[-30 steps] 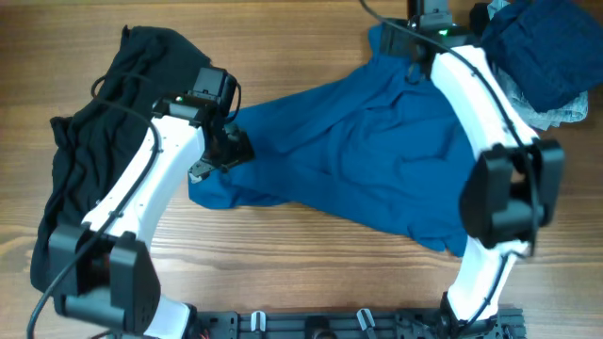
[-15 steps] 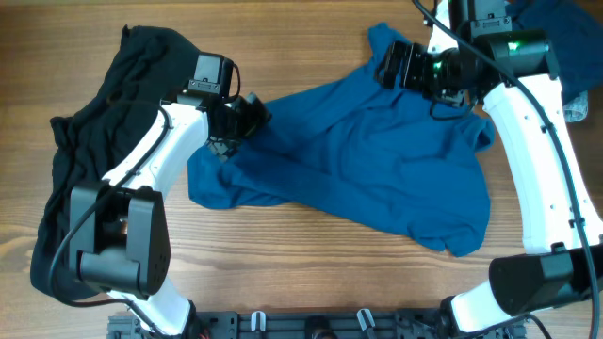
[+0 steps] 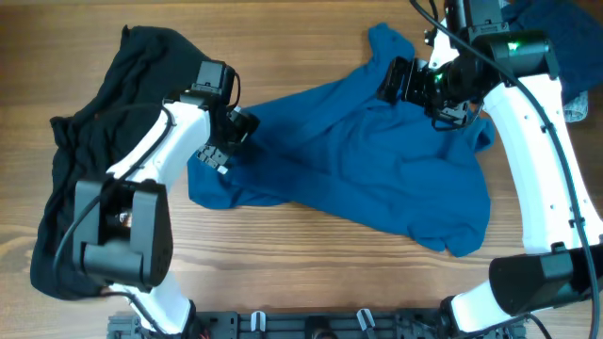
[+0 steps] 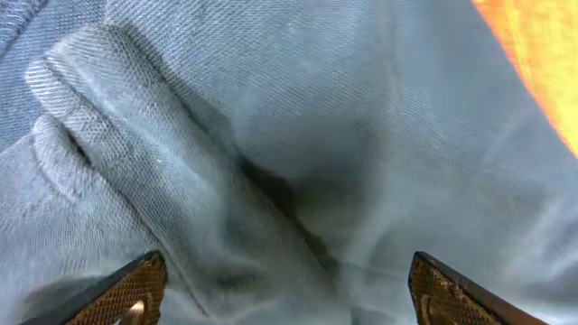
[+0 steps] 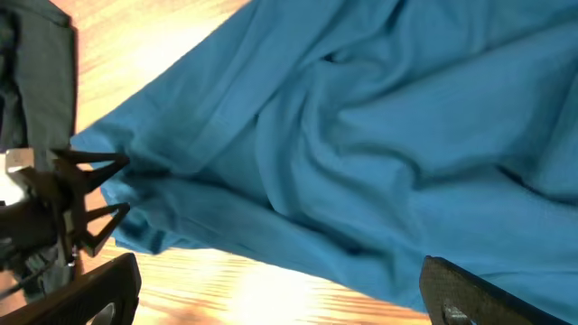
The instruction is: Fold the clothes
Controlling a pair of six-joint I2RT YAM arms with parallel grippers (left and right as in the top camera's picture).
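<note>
Left pincer (image 4: 287,275) gapes wide, empty, close over the teal shirt (image 3: 377,160); right pincer (image 5: 280,271) likewise above it.

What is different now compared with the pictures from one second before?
The right arm swung off the large teal-blue short-sleeved shirt, uncovering its right side; the right gripper is open over the shirt's upper part. The left gripper shifted only slightly near the shirt's left edge, also open. Nothing was grasped. The shirt and the black garment lie as before.
</note>
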